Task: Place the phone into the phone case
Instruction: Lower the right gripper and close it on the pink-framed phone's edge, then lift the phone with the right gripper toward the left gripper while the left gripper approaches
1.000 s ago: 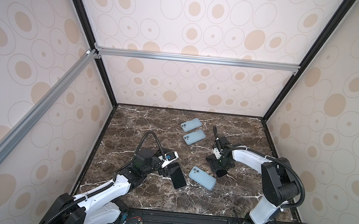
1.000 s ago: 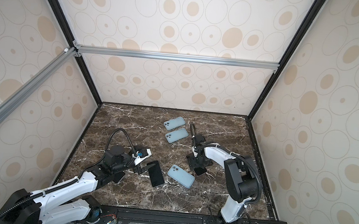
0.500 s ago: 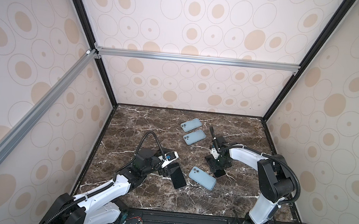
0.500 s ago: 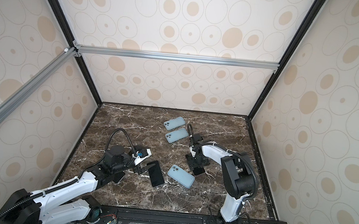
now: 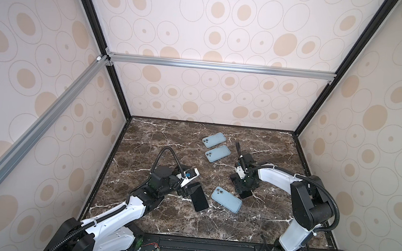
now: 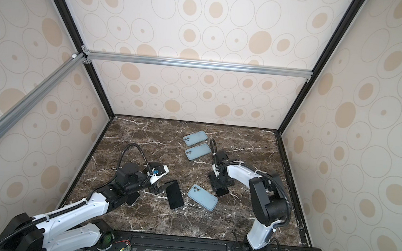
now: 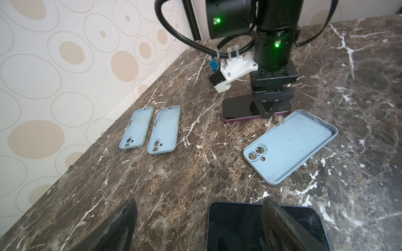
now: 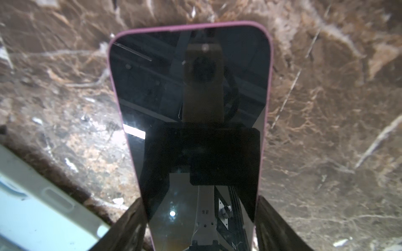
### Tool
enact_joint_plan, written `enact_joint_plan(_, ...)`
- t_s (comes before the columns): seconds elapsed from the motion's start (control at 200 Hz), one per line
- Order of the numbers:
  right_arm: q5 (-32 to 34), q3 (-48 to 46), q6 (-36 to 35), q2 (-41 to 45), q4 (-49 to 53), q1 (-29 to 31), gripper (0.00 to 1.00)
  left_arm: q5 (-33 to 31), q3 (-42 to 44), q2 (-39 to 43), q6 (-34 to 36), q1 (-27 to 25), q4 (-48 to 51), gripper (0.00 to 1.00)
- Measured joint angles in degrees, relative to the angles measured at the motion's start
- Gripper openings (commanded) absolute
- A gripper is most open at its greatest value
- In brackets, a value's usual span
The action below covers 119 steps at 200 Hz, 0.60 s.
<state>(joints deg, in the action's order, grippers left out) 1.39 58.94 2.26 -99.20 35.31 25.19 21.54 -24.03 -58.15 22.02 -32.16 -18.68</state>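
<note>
The right claw points straight down, right of centre in both top views, over a pink-edged phone lying flat, screen up, on the marble table. In the right wrist view its fingers press against the phone's two long edges, closed on it. A pale blue case lies open side up just beside that phone, lower centre. The left claw hangs well above the table, left of centre, spread wide, with one finger over the end of a dark phone. A far case and a middle case lie side by side at upper centre.
</note>
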Motion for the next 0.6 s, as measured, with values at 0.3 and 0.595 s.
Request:
enact_joint_plan(0.3,-0.3,-3.3,-0.6,7.0,-3.2,0.1,0.53,-2.5,-6.1,-0.1,-7.5,0.0,0.8,0.90)
enact_joint_plan(0.595,-0.5,-6.0,-1.8,12.2,-5.4,0.2,0.52,-3.7,-15.3,-5.2,-21.1,0.0,2.4,0.84)
